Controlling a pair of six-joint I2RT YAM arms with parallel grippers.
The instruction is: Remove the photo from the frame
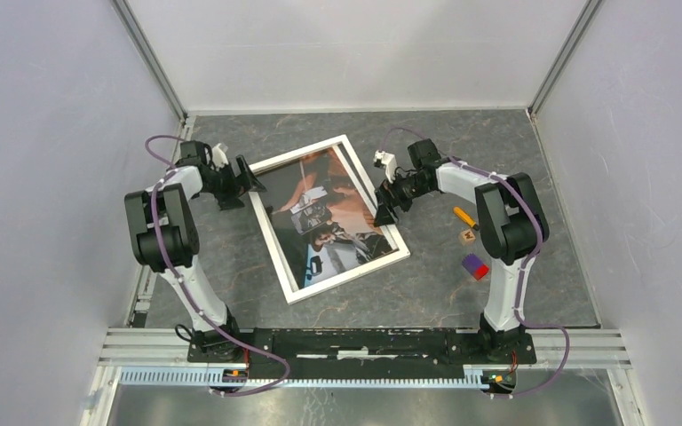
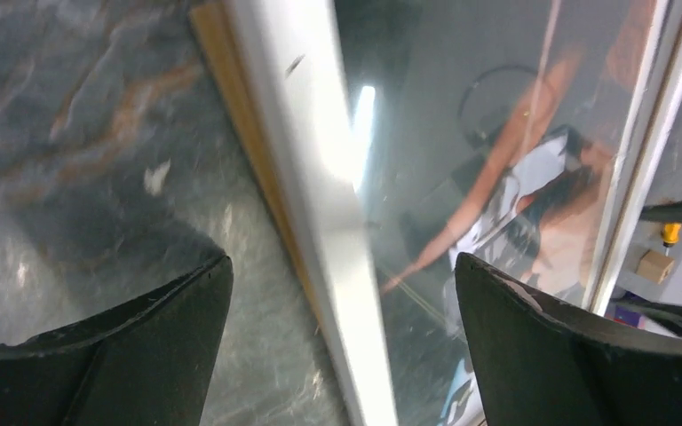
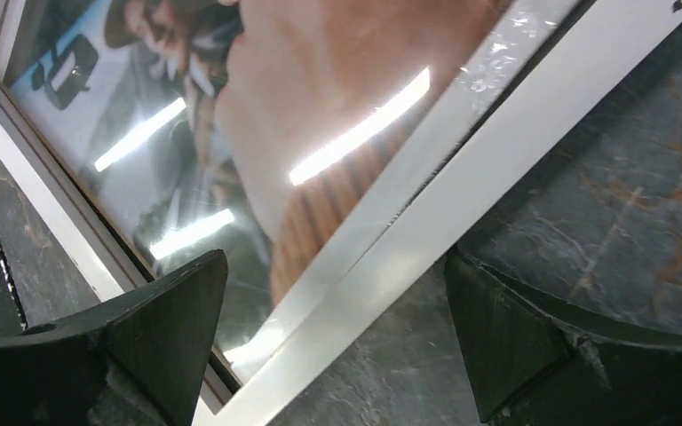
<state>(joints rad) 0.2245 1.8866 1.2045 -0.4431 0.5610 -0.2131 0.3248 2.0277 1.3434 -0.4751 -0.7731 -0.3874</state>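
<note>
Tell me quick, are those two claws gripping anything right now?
Left claw: open, straddling an edge of the large white-bordered picture frame, gripping nothing.
Right claw: open, straddling the frame's opposite edge, gripping nothing.

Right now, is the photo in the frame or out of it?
In. The photo shows face up inside the frame, whose white border runs unbroken all round it, with light glare across the front.

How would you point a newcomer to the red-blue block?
From the frame mid-table, look right, just past the right arm. Three small things lie there; the block is nearest the arm bases, red and blue, unlike the orange stick and wooden cube.
</note>
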